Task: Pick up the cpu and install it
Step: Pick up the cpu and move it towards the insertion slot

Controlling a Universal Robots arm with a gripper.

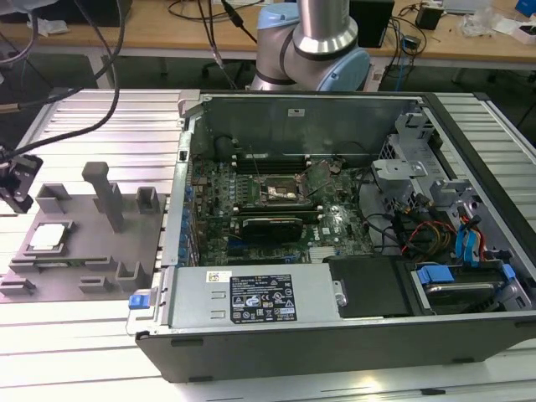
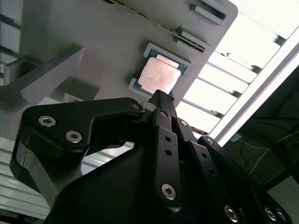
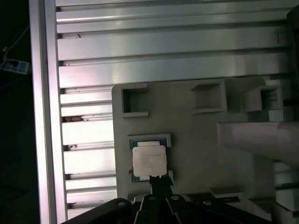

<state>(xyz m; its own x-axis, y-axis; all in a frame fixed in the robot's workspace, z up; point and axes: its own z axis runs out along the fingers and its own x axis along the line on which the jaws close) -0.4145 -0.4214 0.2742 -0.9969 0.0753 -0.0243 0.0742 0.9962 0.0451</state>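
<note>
Cpu [image 3: 149,161] sits flat in a grey tray [image 3: 196,140].
Pincer [image 3: 159,181] tips are together, empty, near its edge. It looks light, stiff and delicate, so it is best held by opposite side edges.

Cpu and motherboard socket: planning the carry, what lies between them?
In the exterior view, between cpu and socket: the tray's upright posts, then the case's side wall.

- My gripper [image 3: 159,181] hangs over the grey tray [image 3: 196,140], jaws seemingly pressed together.
- Its tip is in the air near one edge of the cpu [image 3: 149,161]; no contact.
- Cpu lies flat in its recess, silvery top up.
- Ribbed metal table [image 3: 163,70] under the tray.
</note>
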